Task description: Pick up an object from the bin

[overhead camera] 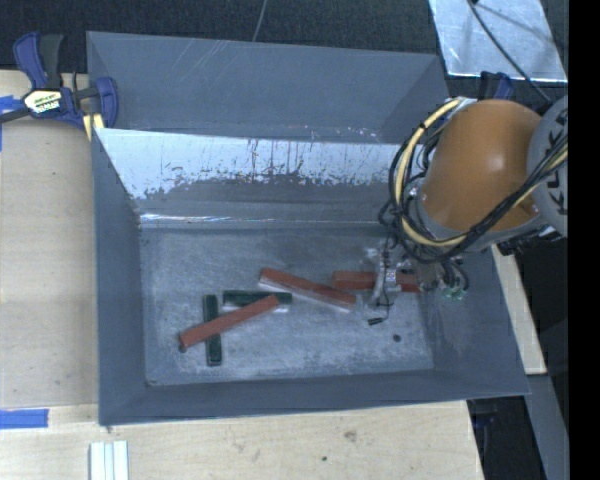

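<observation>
pincer [384, 286] low at 3 o'clock of the bin [120, 298] floor, directly over a short red-brown stick [352, 282]; whether it is clenched or released cannot be told. long red-brown stick [302, 289] lies at its 9 o'clock. slanted brown stick [230, 322] crosses a dark green stick [212, 336] at 8 o'clock.

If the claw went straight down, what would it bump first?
Probably the short reddish-brown stick lying under the claw near the bin's right side; depth is hard to judge, so it might just touch the bin floor beside it.

Red stick [348, 281] end behind gripper [384, 293], arm [480, 168] cropped right
</observation>
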Robot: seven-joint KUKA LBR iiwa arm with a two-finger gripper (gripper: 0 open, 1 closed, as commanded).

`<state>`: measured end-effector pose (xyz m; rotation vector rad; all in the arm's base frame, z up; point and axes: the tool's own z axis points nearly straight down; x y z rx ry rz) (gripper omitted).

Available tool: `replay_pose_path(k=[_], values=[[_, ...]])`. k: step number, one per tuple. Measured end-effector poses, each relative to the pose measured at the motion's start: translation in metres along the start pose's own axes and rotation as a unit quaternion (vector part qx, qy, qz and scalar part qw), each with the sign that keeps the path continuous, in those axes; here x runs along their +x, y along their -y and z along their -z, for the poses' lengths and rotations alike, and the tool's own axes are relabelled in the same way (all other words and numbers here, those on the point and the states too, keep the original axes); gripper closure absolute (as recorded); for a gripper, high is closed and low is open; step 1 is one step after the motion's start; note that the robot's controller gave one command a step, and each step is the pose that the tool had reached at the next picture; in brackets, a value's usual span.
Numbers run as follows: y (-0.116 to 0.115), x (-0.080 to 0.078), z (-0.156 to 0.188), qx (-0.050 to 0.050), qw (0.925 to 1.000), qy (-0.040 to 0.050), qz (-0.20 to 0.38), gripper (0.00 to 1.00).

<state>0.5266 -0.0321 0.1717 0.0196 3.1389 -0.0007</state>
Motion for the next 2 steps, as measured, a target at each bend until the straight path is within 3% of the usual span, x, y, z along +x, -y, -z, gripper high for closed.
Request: replay_pose_path(k=[2], values=[[0.0,0.0,0.0,0.0,1.0,0.0,0.0,1.0]])
